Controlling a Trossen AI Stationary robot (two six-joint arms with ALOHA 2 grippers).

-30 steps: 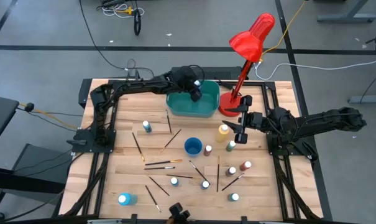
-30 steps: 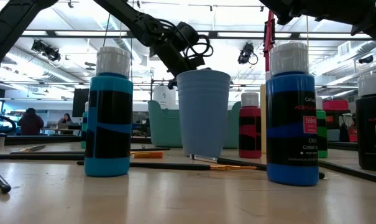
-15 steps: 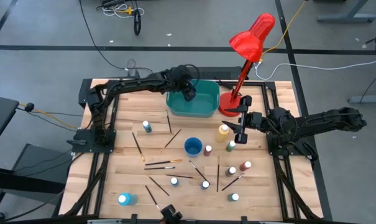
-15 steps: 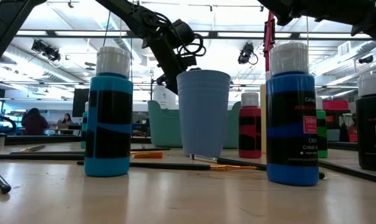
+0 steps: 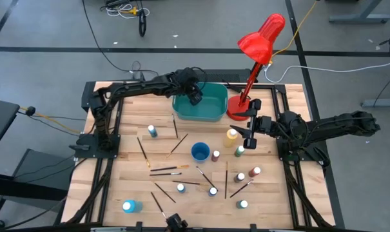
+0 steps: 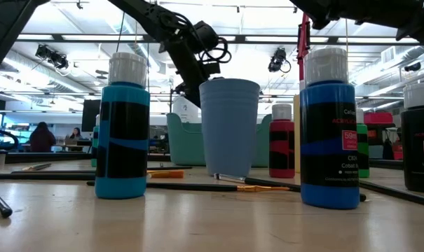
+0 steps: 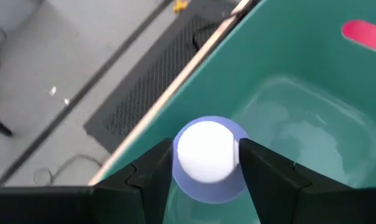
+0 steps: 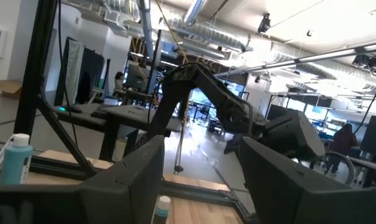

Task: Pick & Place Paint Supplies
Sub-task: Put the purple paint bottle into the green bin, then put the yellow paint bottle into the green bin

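Note:
A small bottle (image 7: 206,186) with a white cap (image 7: 205,152) and a pale blue body shows from above inside the teal tub (image 5: 211,111), by its far wall. My left gripper (image 5: 195,95) hangs over the tub's far left part, open, one finger on each side of that cap (image 7: 206,155). In the high view the gripper hides the bottle. Several more paint bottles (image 5: 232,135) stand upright on the table, with thin brushes (image 5: 169,171) lying flat among them. My right gripper (image 5: 249,132) waits open beside the lamp's base, above the table. My left gripper comes from above, slanting down into the tub, with its fingers (image 7: 156,171) level with the sides of the bottle's cap. Whether they touch the cap or the bottle's body, I cannot tell.
The red desk lamp (image 5: 259,38) stands with its base (image 5: 236,111) right of the tub, its head high over the table's far right. A blue cup (image 5: 200,152) stands mid-table. Bottles (image 5: 129,206) and brushes (image 5: 204,175) are scattered over the near half.
My left gripper has drawn back a little toward the table's left, from over the tub's middle to over its far left part. The blue bottle that showed at its fingers in the high view is now hidden under it.

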